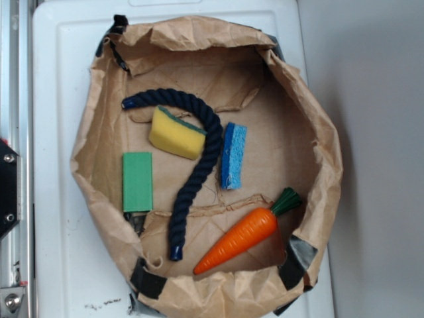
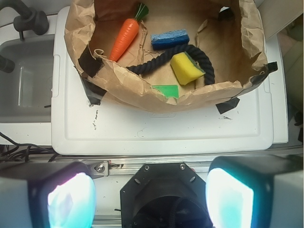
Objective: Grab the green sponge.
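Observation:
The green sponge (image 1: 137,181) is a flat green rectangle lying on the floor of a rolled-down brown paper bag (image 1: 318,139), at its left side. In the wrist view only part of the green sponge (image 2: 166,90) shows, behind the bag's near wall. My gripper (image 2: 151,192) is seen only in the wrist view. Its two fingers (image 2: 71,199) stand wide apart with nothing between them. It is well back from the bag, over the robot's black base, and is out of the exterior view.
In the bag lie a yellow sponge with a green back (image 1: 176,134), a dark blue rope (image 1: 199,162), a blue sponge (image 1: 233,155) and an orange toy carrot (image 1: 242,237). The bag stands on a white plastic lid (image 2: 166,128). A grey sink (image 2: 26,80) is at the left.

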`<action>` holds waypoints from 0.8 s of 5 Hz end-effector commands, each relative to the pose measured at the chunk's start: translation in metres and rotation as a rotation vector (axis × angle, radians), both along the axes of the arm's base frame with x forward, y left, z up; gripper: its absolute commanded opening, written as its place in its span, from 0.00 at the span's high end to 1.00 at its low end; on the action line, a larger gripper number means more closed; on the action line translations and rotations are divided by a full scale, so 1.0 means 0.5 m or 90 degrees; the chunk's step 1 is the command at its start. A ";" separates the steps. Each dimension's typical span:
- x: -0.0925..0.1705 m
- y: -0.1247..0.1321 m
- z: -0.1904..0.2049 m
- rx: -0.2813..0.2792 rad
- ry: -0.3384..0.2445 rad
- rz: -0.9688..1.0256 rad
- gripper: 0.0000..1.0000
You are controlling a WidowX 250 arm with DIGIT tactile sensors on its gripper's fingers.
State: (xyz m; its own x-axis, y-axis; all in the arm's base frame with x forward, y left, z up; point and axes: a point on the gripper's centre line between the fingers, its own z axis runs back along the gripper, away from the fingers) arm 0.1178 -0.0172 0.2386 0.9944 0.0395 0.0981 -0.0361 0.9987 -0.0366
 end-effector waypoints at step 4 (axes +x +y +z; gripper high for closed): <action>0.271 0.044 -0.077 -0.061 0.004 -0.143 0.00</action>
State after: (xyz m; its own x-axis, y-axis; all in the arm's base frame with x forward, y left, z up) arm 0.2488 0.0000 0.1851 0.9813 -0.1884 0.0408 0.1924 0.9701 -0.1482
